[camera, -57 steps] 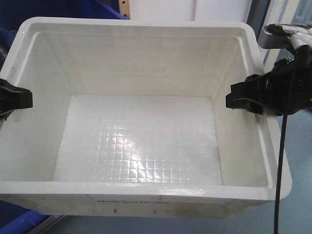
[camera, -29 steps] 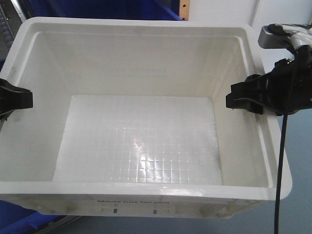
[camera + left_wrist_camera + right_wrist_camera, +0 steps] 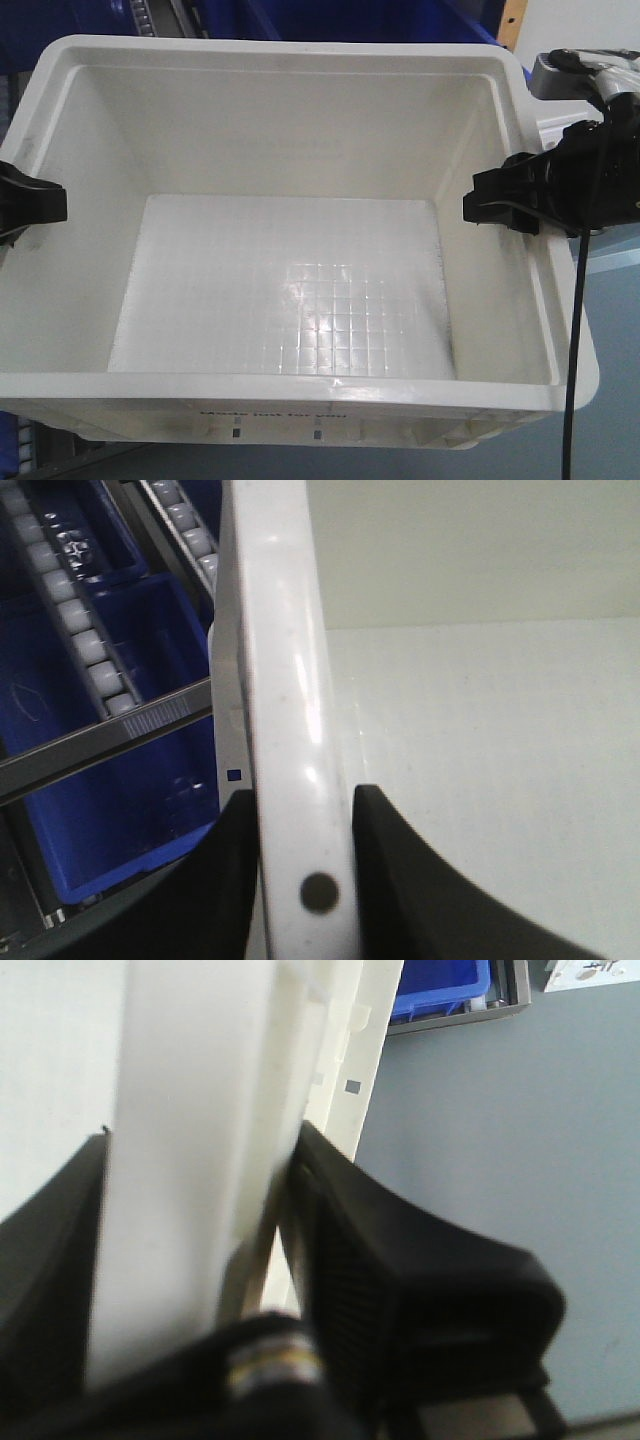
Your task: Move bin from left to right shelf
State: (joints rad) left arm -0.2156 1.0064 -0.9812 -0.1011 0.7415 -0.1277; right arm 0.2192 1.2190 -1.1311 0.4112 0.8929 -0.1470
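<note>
Two grippers: what does each hold?
– Left gripper (image 3: 28, 205) is closed on the left rim of the white bin (image 3: 280, 60); right gripper (image 3: 505, 203) is closed on its right rim.
– Bin location?
– Held between both; blue bins (image 3: 130, 820) and roller rack (image 3: 75, 620) lie beyond its left rim.

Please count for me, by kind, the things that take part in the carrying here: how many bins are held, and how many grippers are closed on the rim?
White bin: 1
Black grippers shut on its side walls: 2, the left gripper and the right gripper
Total: 3
</note>
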